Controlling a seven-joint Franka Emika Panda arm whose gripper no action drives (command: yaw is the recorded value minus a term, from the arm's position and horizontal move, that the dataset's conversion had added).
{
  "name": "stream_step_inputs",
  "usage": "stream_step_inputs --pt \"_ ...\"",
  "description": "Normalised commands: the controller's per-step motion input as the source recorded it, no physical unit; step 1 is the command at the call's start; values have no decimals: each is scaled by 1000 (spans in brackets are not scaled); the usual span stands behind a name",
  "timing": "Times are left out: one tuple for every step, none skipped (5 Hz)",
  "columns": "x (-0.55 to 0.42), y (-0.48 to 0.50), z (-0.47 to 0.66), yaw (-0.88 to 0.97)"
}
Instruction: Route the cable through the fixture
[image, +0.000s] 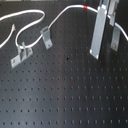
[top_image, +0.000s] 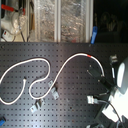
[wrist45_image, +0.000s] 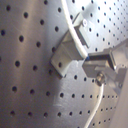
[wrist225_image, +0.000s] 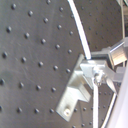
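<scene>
The cable (top_image: 42, 61) is a thin white cord lying in loops across the black perforated board, with a red band (image: 86, 8) near my end of it. In one wrist view it runs over a grey metal fixture (wrist45_image: 66, 54) and into my gripper (wrist45_image: 100, 69), which is shut on it just past the bracket. The same fixture (wrist225_image: 72, 97) sits right beside the fingertips (wrist225_image: 102, 75). At the first exterior view's right, my gripper (image: 100, 49) stands upright with its tips close to the board, hiding the held stretch of cable.
Two more grey brackets, one (image: 46, 36) and another (image: 21, 54), stand on the board at the first exterior view's left, close to the cable's loop. The second exterior view shows clear bins (top_image: 60, 20) behind the board and the robot arm (top_image: 119, 75) at its right.
</scene>
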Motion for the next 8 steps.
stream_step_inputs --pt "-184 157 -177 40" --pt "-363 52 -53 214" --pt "0 1 46 0" --pt "221 -226 0 -54" --pt "-12 -15 0 0" --pt "-371 -116 206 109" --pt "0 0 21 0" --pt "-100 7 93 0"
